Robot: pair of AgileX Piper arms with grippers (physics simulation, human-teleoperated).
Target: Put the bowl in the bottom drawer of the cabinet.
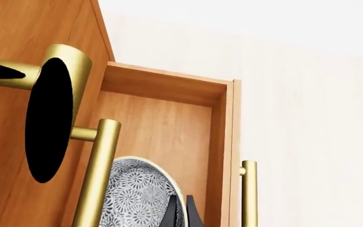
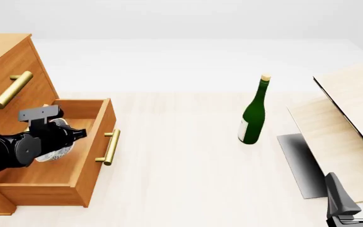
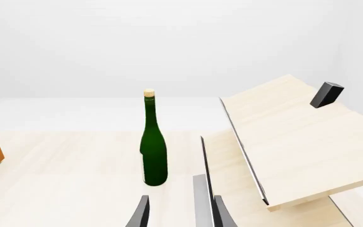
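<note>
Speckled grey-white and glassy, the round bowl (image 2: 60,146) sits clenched between the dark fingers of the left gripper (image 1: 181,213), inside the open bottom drawer (image 2: 87,179), an orange-brown wooden box with a brass bar handle (image 2: 111,147). Over that drawer rises the cabinet (image 2: 5,61). Well away from the cabinet, past a green bottle (image 2: 253,113), the right gripper (image 2: 353,191) hangs with its jaws spread, holding nothing.

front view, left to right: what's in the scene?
cabinet → left pincer holding the bowl over the open bottom drawer → green bottle → pale wood panels → right pincer
</note>
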